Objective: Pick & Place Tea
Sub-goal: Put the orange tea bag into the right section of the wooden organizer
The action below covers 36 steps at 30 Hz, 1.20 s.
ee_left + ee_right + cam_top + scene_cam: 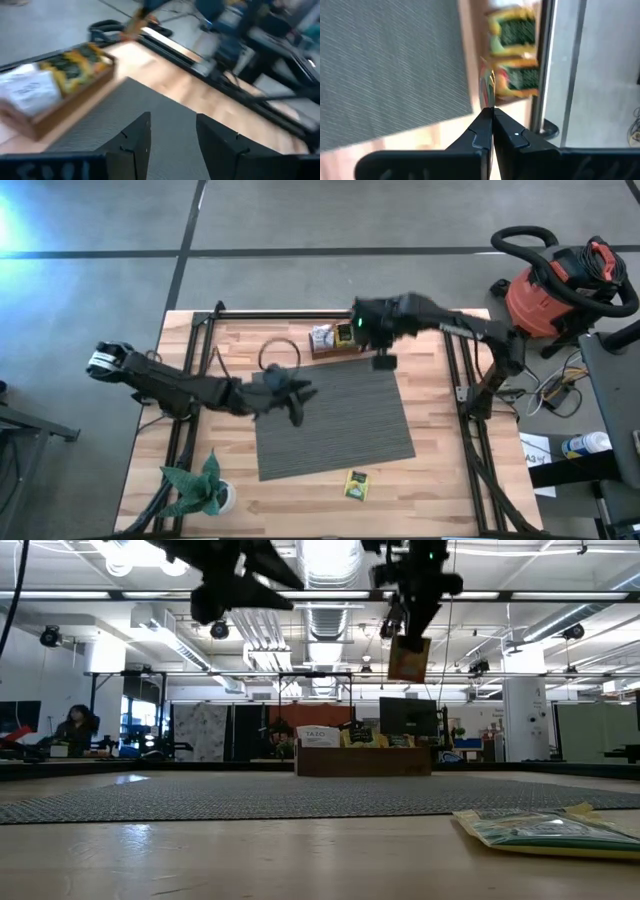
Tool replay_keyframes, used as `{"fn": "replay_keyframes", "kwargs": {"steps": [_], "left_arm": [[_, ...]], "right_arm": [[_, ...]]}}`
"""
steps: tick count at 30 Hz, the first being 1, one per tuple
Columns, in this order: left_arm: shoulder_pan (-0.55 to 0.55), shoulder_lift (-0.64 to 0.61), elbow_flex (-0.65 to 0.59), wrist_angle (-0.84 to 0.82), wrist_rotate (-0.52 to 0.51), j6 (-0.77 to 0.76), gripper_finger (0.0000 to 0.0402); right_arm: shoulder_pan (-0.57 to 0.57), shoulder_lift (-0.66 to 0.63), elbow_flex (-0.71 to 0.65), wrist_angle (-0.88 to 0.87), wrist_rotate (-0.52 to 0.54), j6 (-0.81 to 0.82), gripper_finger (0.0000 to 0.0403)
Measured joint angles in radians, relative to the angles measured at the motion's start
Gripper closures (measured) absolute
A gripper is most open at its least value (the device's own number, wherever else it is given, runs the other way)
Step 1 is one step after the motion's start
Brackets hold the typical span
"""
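We see right pincer (408, 638) pinching orange-yellow tea packet (409, 658), hanging edge-down above far edge of grey ribbed mat (335, 420); left pincer (170, 135) parted, empty, moves over mat.

A red shop vacuum (545, 285) stands on the floor off the desk (440, 480). A potted plant (200, 492) occupies one desk corner. In the room beyond, a person (72, 730) sits.

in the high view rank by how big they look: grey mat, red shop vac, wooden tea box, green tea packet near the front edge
1. grey mat
2. red shop vac
3. wooden tea box, partly hidden by the right arm
4. green tea packet
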Motion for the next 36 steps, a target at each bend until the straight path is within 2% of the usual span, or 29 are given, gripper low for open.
{"fn": "replay_keyframes", "kwargs": {"steps": [5, 8, 11, 17, 24, 30, 36], "left_arm": [[0.169, -0.027, -0.065, 0.116, 0.090, -0.064, 0.0251], [0.257, -0.019, -0.075, 0.191, 0.184, -0.071, 0.0251], [0.307, -0.016, -0.075, 0.212, 0.205, -0.087, 0.0251], [0.358, -0.016, -0.071, 0.223, 0.212, -0.058, 0.0251], [0.384, -0.016, -0.071, 0.214, 0.247, -0.044, 0.0251], [0.391, -0.016, -0.071, 0.213, 0.281, 0.001, 0.0251], [0.421, -0.016, -0.071, 0.207, 0.328, 0.009, 0.0251]], "right_arm": [[-0.180, 0.030, -0.012, 0.030, -0.078, -0.155, 0.0394], [-0.249, 0.060, -0.013, 0.069, -0.119, -0.220, 0.0394], [-0.299, 0.091, -0.013, 0.104, -0.138, -0.235, 0.0394], [-0.309, 0.178, -0.013, 0.111, -0.165, -0.315, 0.0394], [-0.312, 0.273, -0.013, 0.126, -0.158, -0.332, 0.0394], [-0.313, 0.292, -0.012, 0.158, -0.168, -0.326, 0.0394], [-0.313, 0.253, -0.012, 0.198, -0.184, -0.296, 0.0394]]}}
